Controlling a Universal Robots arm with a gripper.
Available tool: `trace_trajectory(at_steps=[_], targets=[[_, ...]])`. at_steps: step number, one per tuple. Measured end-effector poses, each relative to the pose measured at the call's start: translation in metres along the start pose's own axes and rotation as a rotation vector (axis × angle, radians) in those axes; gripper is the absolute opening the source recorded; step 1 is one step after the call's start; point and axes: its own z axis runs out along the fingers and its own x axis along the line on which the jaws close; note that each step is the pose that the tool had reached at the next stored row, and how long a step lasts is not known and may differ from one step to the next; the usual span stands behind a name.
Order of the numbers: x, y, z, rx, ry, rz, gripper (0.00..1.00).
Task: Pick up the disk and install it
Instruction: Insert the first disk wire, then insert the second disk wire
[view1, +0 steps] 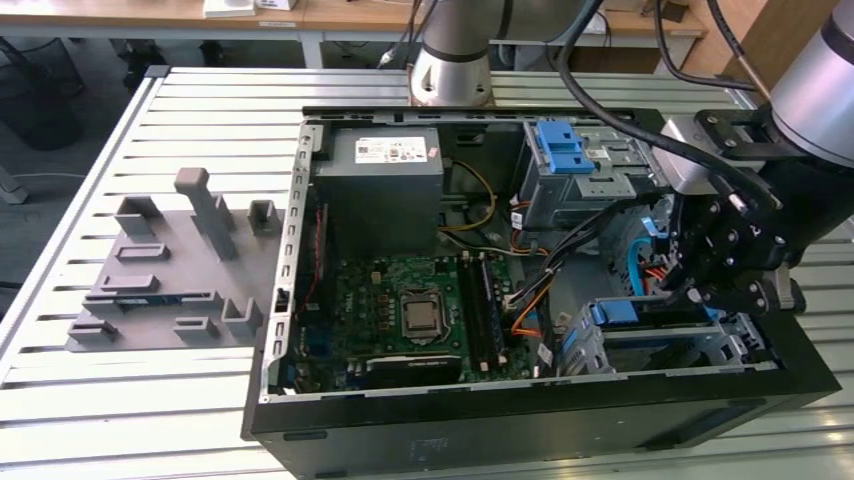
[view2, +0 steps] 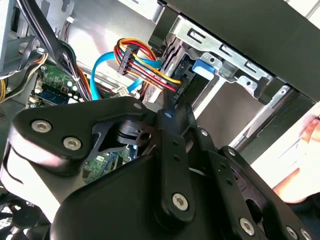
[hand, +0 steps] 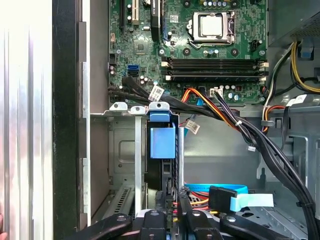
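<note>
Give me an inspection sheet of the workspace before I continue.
Surface: slatted metal table carrying an open computer case.
Job's things: disk standing in the metal drive cage, blue bracket showing.
Clutter: grey moulded fixture at the exterior view's left.
Grippers: gripper over the drive cage, close to the disk.
Cables: blue flat cable and coloured wire bundle beside the cage.
Surroundings: wooden desks behind.
</note>
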Motion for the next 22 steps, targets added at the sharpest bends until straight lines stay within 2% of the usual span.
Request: trace_trajectory(at_steps=[2,3,4,5,22], targets=[[0.0,0.0,-0.0001,0.0,0.0,0.0,0.22],[0.0,0.0,-0.0003,0.0,0.0002,0.0,0.16],[0.0,0.0,-0.0004,0.0,0.0002,0.0,0.16],[0.0,0.0,-0.0004,0.0,0.0002,0.0,0.11],[0.0,0.0002,-0.002,0.0,0.0003,0.0,0.11]])
